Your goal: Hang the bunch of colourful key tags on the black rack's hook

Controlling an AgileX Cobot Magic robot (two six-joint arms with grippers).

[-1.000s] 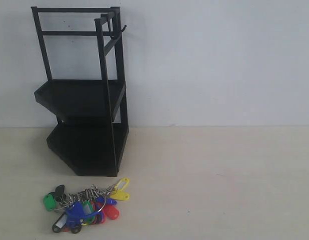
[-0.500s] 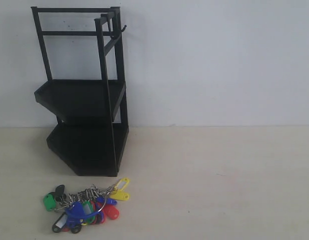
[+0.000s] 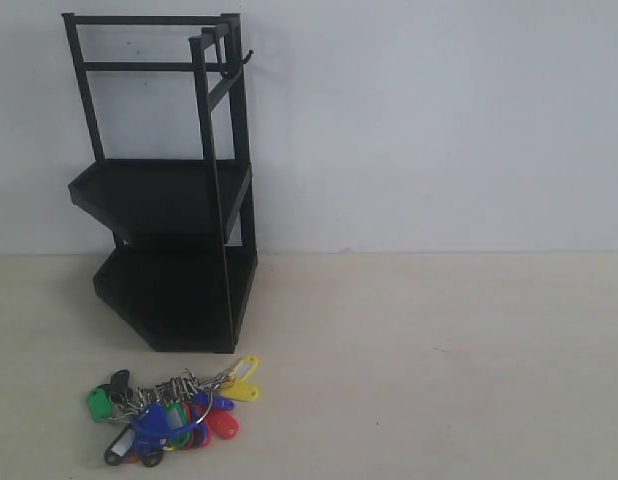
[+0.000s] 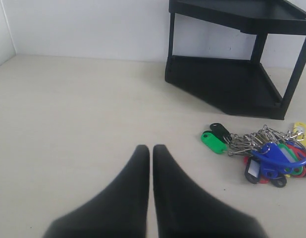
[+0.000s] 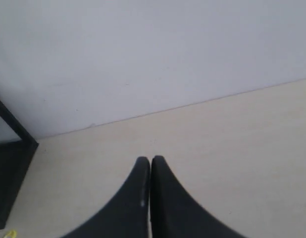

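The colourful key tag bunch (image 3: pixel 174 412) lies flat on the table just in front of the black rack (image 3: pixel 169 200), its blue loop on top. The left wrist view shows the bunch (image 4: pixel 259 153) off to one side of my left gripper (image 4: pixel 151 148), which is shut on nothing and well apart from it. The rack (image 4: pixel 232 59) stands behind the bunch there. The tiny hook (image 3: pixel 246 58) sticks out from the rack's top right corner post, bare. My right gripper (image 5: pixel 150 160) is shut and empty over bare table; only the rack's base corner (image 5: pixel 9 178) shows beside it. Neither gripper appears in the exterior view.
A white wall (image 3: pixel 419 130) rises right behind the rack. The pale tabletop (image 3: pixel 439 360) stretches to the right of the rack and the bunch. A yellow tag's tip (image 5: pixel 9 234) peeks in at the right wrist view's edge.
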